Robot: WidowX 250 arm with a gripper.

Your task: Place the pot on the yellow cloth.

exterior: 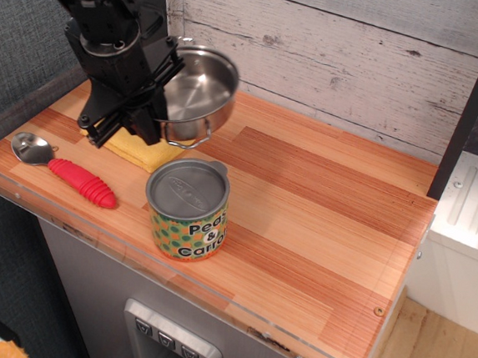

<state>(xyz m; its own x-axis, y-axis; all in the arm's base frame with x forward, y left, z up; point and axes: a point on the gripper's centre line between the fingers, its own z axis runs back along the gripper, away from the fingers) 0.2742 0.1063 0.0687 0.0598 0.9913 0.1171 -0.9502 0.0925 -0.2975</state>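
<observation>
The shiny steel pot (pixel 198 93) hangs in the air at the back left, held by its left rim in my black gripper (pixel 157 88), which is shut on it. One wire loop handle (pixel 189 141) points down toward me. The pot is above the right part of the yellow cloth (pixel 145 150). Most of the cloth is hidden behind my arm and the pot; only a front corner shows. Whether the pot touches the cloth I cannot tell.
A green-orange "Peas & Carrots" can (pixel 188 210) with a grey lid stands near the front, just below the pot. A spoon with a red handle (pixel 70 176) lies at the front left. A wood-plank wall (pixel 358 64) backs the counter (pixel 320 211).
</observation>
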